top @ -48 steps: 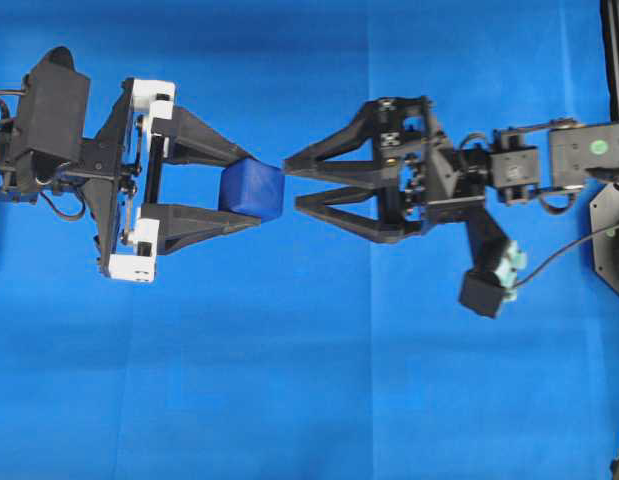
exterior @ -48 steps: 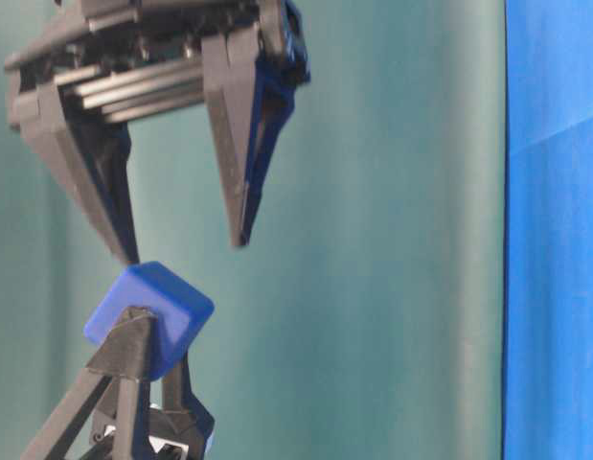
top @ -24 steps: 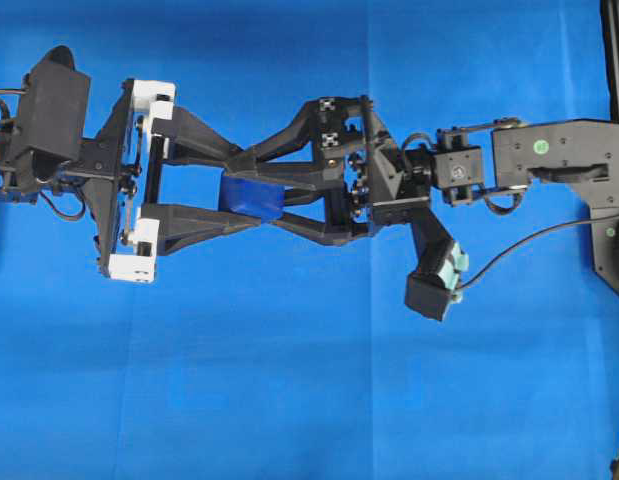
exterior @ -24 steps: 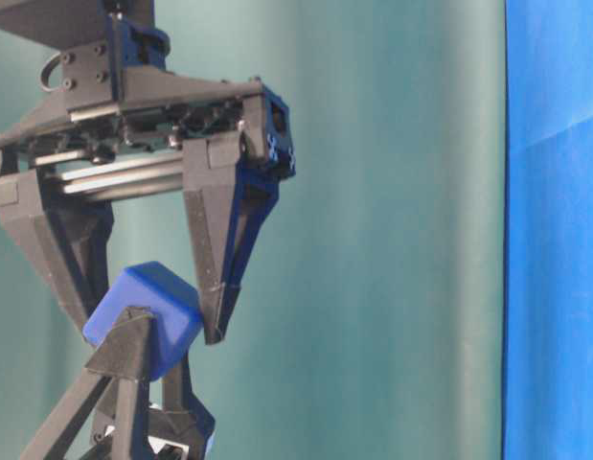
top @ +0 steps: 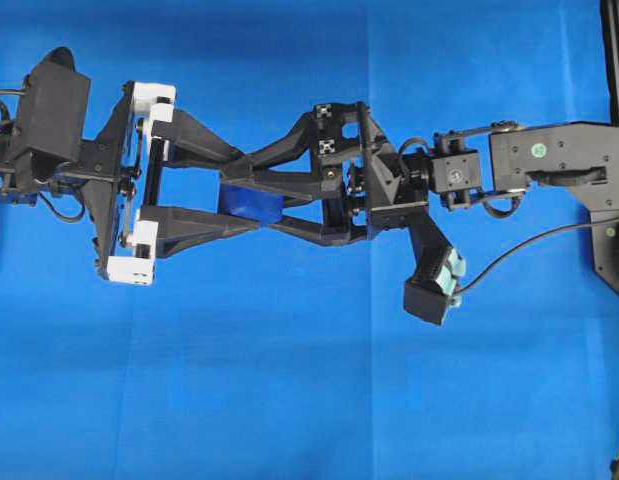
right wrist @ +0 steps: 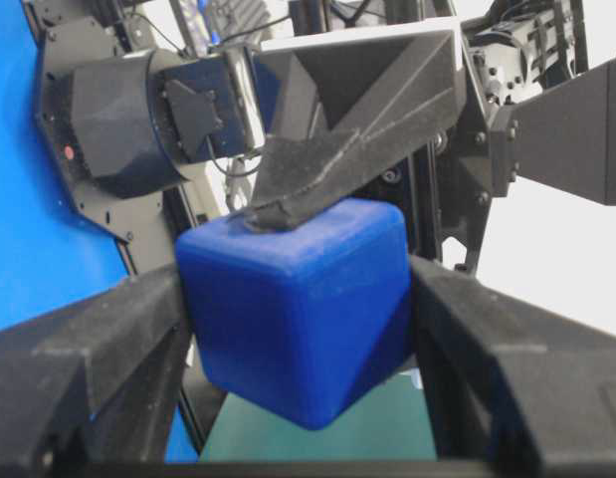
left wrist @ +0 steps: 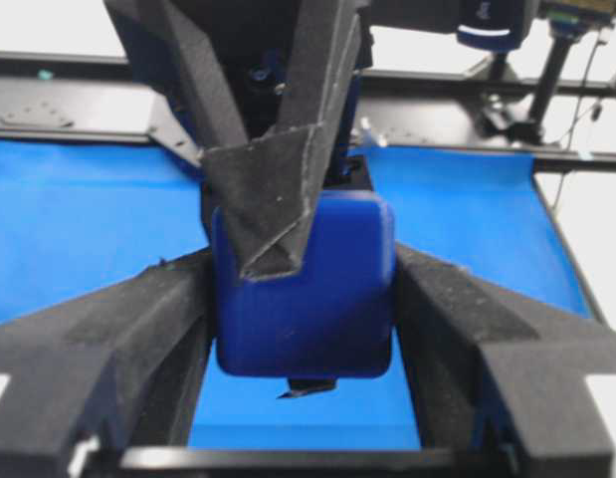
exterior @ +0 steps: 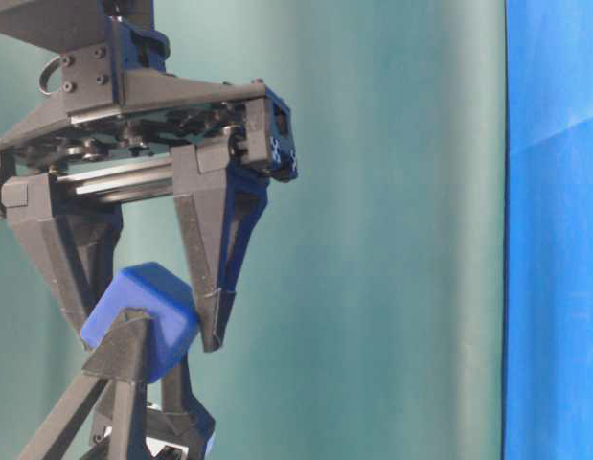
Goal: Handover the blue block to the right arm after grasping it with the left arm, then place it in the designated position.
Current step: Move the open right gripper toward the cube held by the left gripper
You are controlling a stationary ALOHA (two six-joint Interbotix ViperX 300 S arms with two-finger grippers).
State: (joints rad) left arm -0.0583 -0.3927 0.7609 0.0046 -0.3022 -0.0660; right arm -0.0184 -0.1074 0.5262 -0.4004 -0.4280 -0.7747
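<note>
The blue block [top: 251,205] hangs above the blue cloth, held from both sides at once. My left gripper [top: 254,192], the one with white brackets, is shut on it from the left. My right gripper [top: 244,198], with the mint-green piece, comes in from the right, turned crosswise to the left one. Its fingers [exterior: 212,297] press the block [exterior: 143,316] on two other faces. In the left wrist view the block [left wrist: 308,299] fills the gap between my fingers, and a right finger [left wrist: 278,199] lies over its top corner. In the right wrist view the block [right wrist: 298,319] touches both pads.
Blue cloth [top: 289,400] covers the table under both arms. A black base plate [top: 611,240] and a thin cable [top: 529,245] sit at the right edge. A teal backdrop [exterior: 392,240] stands behind the grippers in the table-level view.
My right gripper moved left from just beyond the block until its open fingers straddled it, then closed onto it. The left gripper and the block stayed still.
</note>
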